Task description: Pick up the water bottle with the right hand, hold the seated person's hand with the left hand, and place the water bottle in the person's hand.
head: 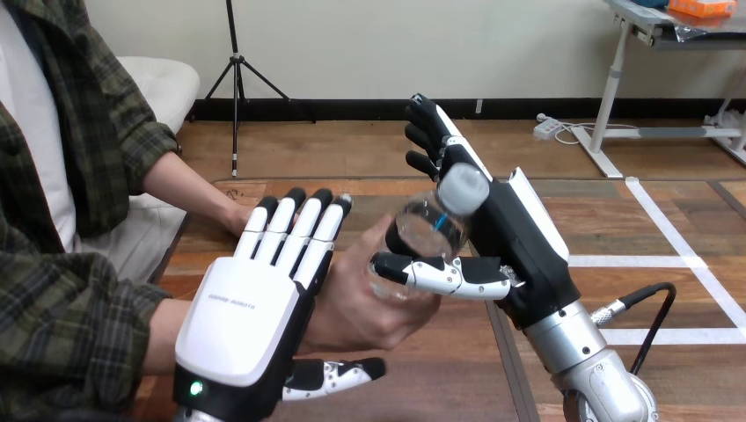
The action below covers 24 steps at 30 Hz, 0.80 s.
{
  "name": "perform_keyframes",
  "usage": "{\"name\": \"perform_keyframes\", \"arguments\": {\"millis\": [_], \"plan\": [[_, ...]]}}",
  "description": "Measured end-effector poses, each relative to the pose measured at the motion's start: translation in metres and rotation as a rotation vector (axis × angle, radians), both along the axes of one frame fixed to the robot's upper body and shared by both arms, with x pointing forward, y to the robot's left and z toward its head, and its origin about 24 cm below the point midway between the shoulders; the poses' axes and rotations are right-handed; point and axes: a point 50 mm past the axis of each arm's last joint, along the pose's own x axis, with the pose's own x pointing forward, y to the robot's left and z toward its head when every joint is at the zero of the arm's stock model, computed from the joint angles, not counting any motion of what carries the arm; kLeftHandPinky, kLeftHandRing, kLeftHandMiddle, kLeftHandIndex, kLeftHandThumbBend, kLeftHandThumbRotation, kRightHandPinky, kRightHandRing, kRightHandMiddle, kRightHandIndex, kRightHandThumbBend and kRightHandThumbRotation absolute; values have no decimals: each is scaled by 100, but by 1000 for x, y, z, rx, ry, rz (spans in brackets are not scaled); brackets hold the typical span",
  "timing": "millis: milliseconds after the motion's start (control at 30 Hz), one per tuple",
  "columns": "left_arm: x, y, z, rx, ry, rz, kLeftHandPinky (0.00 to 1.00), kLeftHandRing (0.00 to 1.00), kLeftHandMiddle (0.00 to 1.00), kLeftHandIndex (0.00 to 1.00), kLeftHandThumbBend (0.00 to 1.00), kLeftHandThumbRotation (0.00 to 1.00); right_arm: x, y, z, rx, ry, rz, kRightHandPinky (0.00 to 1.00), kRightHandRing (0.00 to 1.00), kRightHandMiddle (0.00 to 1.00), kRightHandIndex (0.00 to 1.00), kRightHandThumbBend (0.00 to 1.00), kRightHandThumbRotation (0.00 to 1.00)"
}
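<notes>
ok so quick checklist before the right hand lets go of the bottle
1. Right hand grips the water bottle: not ok, its fingers are open and straight.
2. Bottle at the person's hand: ok, its lower part is in the closed hand.
3. Person's fingers closed on the bottle: ok, wrapped round its lower part.
4. Left hand holds the person's hand: not ok, its fingers are straight and lie alongside.
5. Cap on: ok.

Wall point(352, 44): plain, pale, across the frame's top.
Skirting point(308, 109): black, along the wall's foot.
Floor point(352, 149): wooden boards.
Tripod point(233, 79): black, upper left.
Desk point(629, 22): white legs, upper right corner.
</notes>
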Motion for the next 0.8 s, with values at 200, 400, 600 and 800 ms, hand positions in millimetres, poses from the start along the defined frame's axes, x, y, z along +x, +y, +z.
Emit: {"name": "perform_keyframes", "arguments": {"millis": [200, 400, 600, 800], "plan": [[-4, -6, -3, -186, -58, -61, 92, 99, 100, 100, 62, 69, -2, -2, -3, 15, 6, -24, 98, 99, 99, 96, 77, 18], [-9, -16, -6, -432, -83, -128, 90, 98, 100, 100, 48, 88, -6, -4, -7, 48, 14, -66, 95, 96, 96, 93, 73, 24], [-12, -28, -9, -613, -84, -175, 89, 98, 100, 100, 42, 97, -10, -6, -11, 100, 25, -124, 91, 94, 94, 91, 68, 32], [-16, -42, -11, -807, -64, -214, 89, 97, 99, 100, 39, 99, -16, -9, -12, 140, 1, -193, 86, 92, 92, 90, 60, 44]]}}
